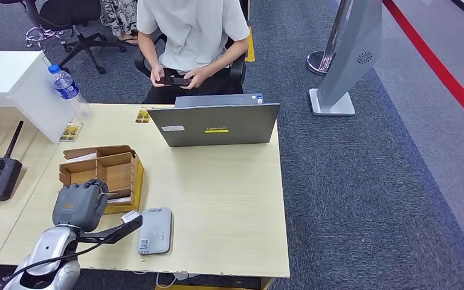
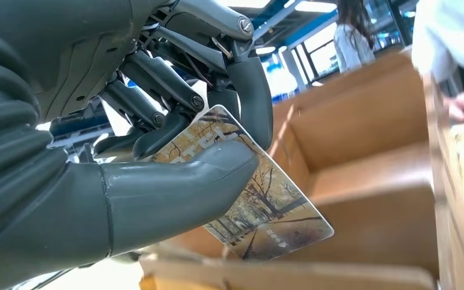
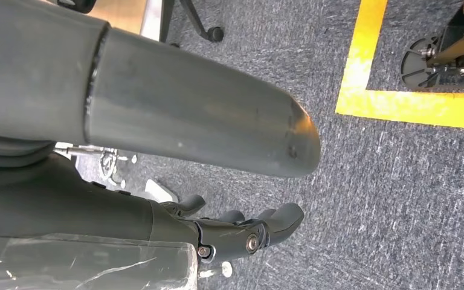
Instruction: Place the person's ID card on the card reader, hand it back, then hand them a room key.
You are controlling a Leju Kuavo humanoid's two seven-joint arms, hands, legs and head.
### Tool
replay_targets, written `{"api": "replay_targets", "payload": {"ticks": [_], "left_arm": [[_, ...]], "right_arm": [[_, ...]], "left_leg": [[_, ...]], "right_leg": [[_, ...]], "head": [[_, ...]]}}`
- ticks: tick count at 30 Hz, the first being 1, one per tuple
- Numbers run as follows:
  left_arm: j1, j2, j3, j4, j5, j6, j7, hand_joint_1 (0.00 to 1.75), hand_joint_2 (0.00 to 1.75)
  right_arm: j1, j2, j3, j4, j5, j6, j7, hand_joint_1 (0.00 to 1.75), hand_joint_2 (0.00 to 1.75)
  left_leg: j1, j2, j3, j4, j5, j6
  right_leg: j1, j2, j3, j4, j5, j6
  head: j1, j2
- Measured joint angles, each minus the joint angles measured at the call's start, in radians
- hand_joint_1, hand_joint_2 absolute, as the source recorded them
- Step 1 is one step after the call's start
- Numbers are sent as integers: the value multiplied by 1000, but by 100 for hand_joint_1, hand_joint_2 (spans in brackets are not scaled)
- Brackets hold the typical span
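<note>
Spanning most of the head view, the pale wooden desk [image 1: 217,199] carries a grey laptop [image 1: 220,124], an open cardboard box [image 1: 106,172] and a white card reader [image 1: 154,231]. Behind the laptop a seated person [image 1: 190,36] handles a dark object. The left hand [image 1: 80,205] hovers at the box, pinching a printed room key card [image 2: 260,199] between thumb and fingers by one end. The card looks thin, stiff, light and glossy, so likely slippery; holding it by an edge leaves the far end free for taking. The right hand [image 3: 241,232] hangs over the carpet, fingers loosely curled, holding nothing.
</note>
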Motion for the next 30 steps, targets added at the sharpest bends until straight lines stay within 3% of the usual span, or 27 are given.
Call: {"api": "replay_targets", "payload": {"ticks": [10, 14, 18, 22, 26, 30], "left_arm": [[-44, 39, 2, -198, 64, -10, -51, 175, 175], [-149, 51, -3, -238, 95, -59, -57, 175, 175], [-308, 45, -34, -215, 70, -90, -46, 175, 175], [-491, 9, -80, -77, -27, -84, -1, 175, 175], [-709, -42, -128, 210, -141, -48, 36, 175, 175], [-836, -83, -155, 433, -182, -72, 64, 175, 175]], "right_arm": [[4, 19, -34, -31, 31, 19, -9, 0, 0], [3, 21, -42, -34, 60, 23, -17, 0, 0], [-4, 19, -42, -25, 94, 12, -24, 0, 0], [-20, 4, -27, 15, 112, -14, -25, 0, 0], [-39, -25, 17, 79, 112, -39, -14, 0, 0], [-46, -39, 50, 122, 112, -45, -9, 0, 0]], "left_leg": [[0, 0, 0, 0, 0, 0], [0, -1, 0, 0, 1, 0], [0, -2, 0, 0, 3, 0], [0, -1, -1, 1, 5, 0], [0, 0, -4, 1, 9, 0], [0, 3, -5, 2, 9, 0]], "right_leg": [[0, 0, 0, 0, 0, 0], [0, -1, 0, 0, 1, 0], [0, -1, -1, 0, 3, 0], [0, 0, -2, 0, 6, 0], [0, 1, -5, 0, 10, 0], [0, 3, -6, 0, 11, -1]], "head": [[0, 0], [0, 0], [0, 0], [0, 0], [0, 0], [-1, 0]]}}
